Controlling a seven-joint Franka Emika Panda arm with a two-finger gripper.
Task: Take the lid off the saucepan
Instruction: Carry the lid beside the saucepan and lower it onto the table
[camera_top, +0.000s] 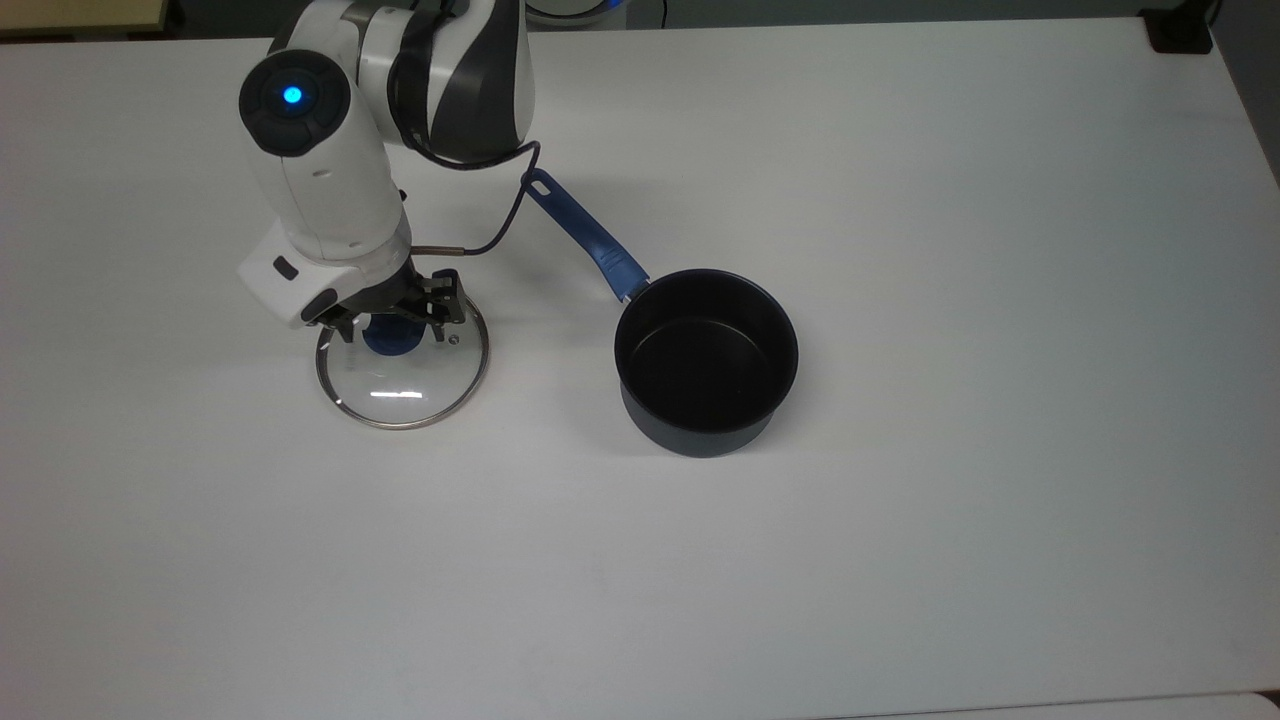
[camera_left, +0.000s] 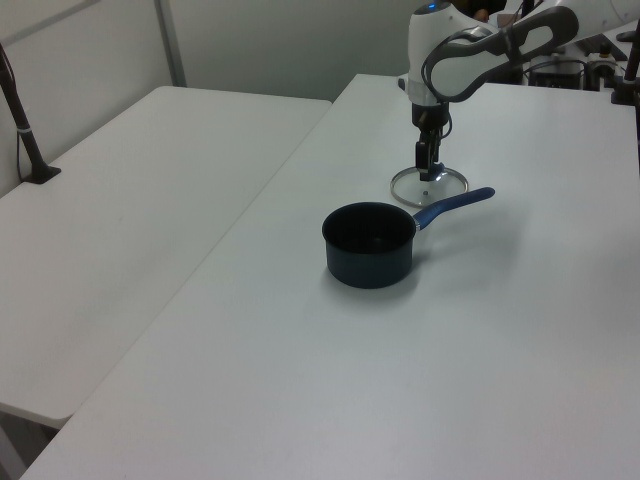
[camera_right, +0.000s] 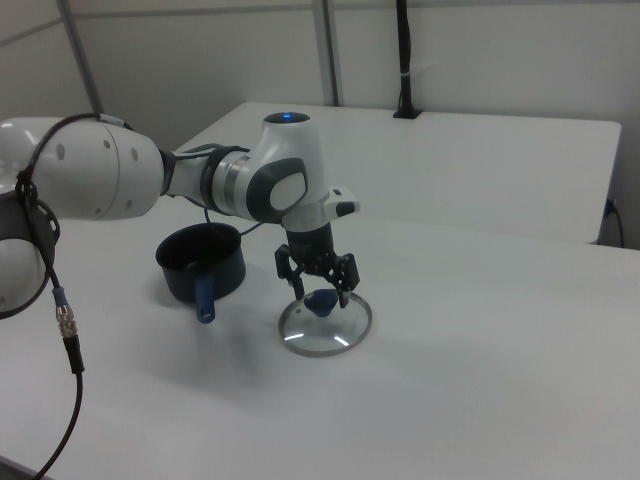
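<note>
1. The lid (camera_top: 402, 370) lies flat on the white table (camera_top: 900, 550), off the saucepan (camera_top: 706, 362) and well apart from it, at about nine o'clock of the pot in the top view.
2. The gripper (camera_top: 390, 318) stands over the lid's blue knob (camera_top: 392, 338). The right view shows its fingers (camera_right: 345, 272) spread wide on either side of the knob, not touching it.
3. The top view shows the pan open, black inside, with its blue handle (camera_top: 585, 235) pointing toward eleven o'clock.
4. The left view places the lid (camera_left: 429, 184) at about one o'clock of the pan (camera_left: 369, 243), just beside the handle's far end.
5. The right view shows a black post (camera_right: 404, 58) on a second table behind.
</note>
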